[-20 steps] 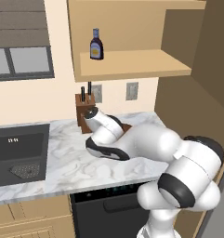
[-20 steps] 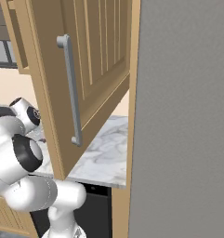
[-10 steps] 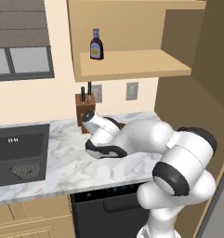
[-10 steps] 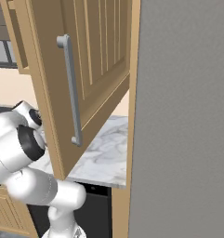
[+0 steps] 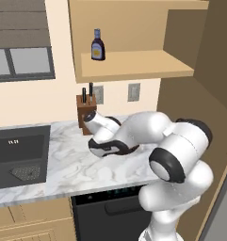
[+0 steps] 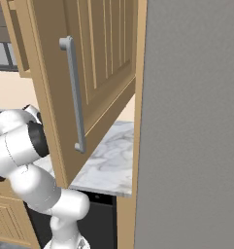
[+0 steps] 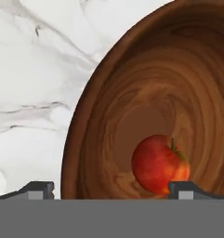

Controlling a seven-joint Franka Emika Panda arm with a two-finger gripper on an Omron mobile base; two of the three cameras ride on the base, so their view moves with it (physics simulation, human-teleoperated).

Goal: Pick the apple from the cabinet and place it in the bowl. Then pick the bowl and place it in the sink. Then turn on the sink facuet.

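The hand view looks into the wide bowl point(image 7: 132, 93) of dark reddish-brown wood grain, which stands on the marble counter. The small red apple point(image 7: 159, 163) lies inside it, near the bottom. My gripper point(image 7: 112, 189) is open just above the bowl's near rim, with one fingertip point(image 7: 36, 188) outside the rim and the other fingertip point(image 7: 187, 188) inside, close to the apple. In the left base view the hand point(image 5: 110, 147) hangs low over the counter and the arm hides the bowl. The tan cabinet point(image 5: 133, 70) hangs above, and the dark sink point(image 5: 16, 155) lies at the left.
A dark bottle point(image 5: 97, 45) with a yellow label stands on the cabinet shelf. A knife block point(image 5: 86, 113) stands against the wall right behind the hand. The open cabinet door point(image 6: 89, 73) with its grey handle fills the right base view, beside a grey wall.
The arm has folded forward and its elbow has swung nearer the counter. The hand has stayed low over the counter by the knife block.
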